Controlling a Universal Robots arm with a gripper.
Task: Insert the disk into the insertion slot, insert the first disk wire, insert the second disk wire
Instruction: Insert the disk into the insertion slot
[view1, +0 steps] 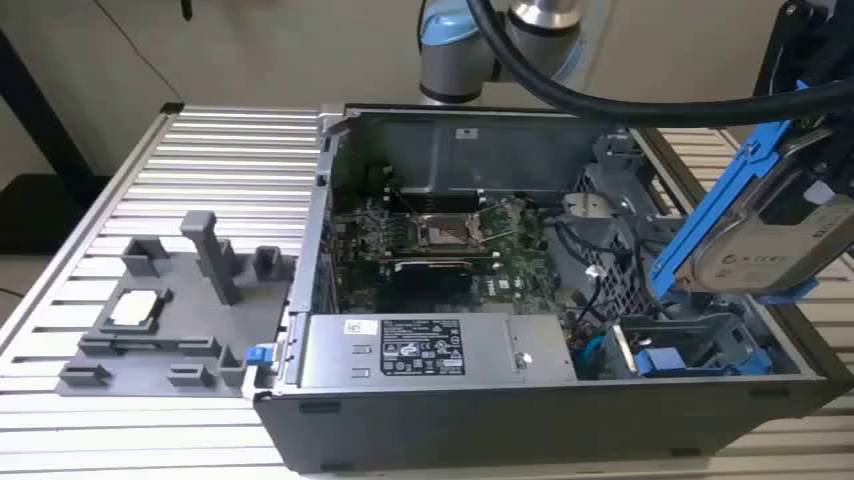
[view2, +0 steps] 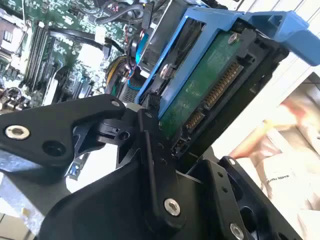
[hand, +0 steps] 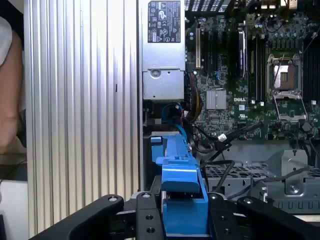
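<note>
The disk (view1: 781, 240) in its blue carrier, upright in the air, above the insertion slot (view1: 674, 352) at the exterior view's right end of the computer case (view1: 534, 425), grasped by the gripper (hand: 185, 217), jaws clamped on the carrier, grey power-supply box (view1: 414, 350) beside the slot, motherboard (view1: 441, 240) beyond.

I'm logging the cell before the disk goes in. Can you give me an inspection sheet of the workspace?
Surface: slatted metal table, carrying an open case.
Job's things: disk held upright above the case; slot without a disk, blue fittings inside.
Clutter: grey fixture beside the case, on the exterior view's left.
Grippers: gripper shut on the disk.
Cables: wires in the case near the slot; black hose above the case.
Surroundings: person's arm past the table edge.
</note>
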